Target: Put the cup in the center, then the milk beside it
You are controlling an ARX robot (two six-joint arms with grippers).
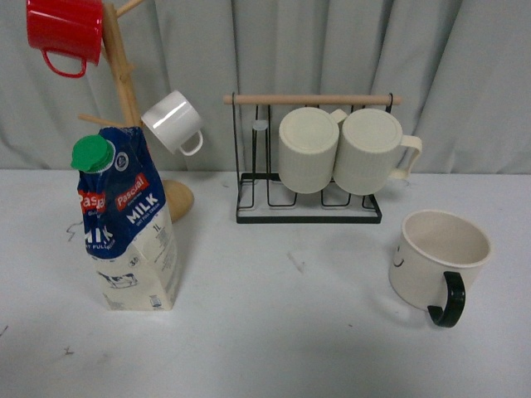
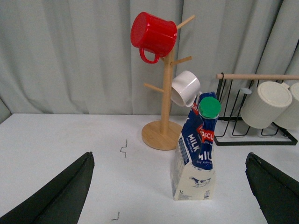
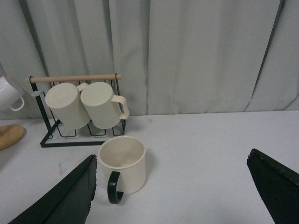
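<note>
The cup (image 1: 437, 265), a wide cream mug with a black handle toward me, stands upright at the table's right. It also shows in the right wrist view (image 3: 122, 164), just ahead of one finger. The milk (image 1: 129, 224), a blue and white carton with a green cap, stands at the table's left and in the left wrist view (image 2: 196, 151). My left gripper (image 2: 170, 196) is open, set back from the milk, which stands between its spread fingers. My right gripper (image 3: 177, 193) is open and empty, the cup near its finger (image 3: 65, 200). Neither arm shows in the front view.
A wooden mug tree (image 1: 124, 91) holding a red mug (image 1: 65, 33) and a small white cup (image 1: 174, 122) stands behind the milk. A black wire rack (image 1: 309, 203) with two ribbed cream mugs (image 1: 309, 149) stands at the back centre. Grey curtain behind.
</note>
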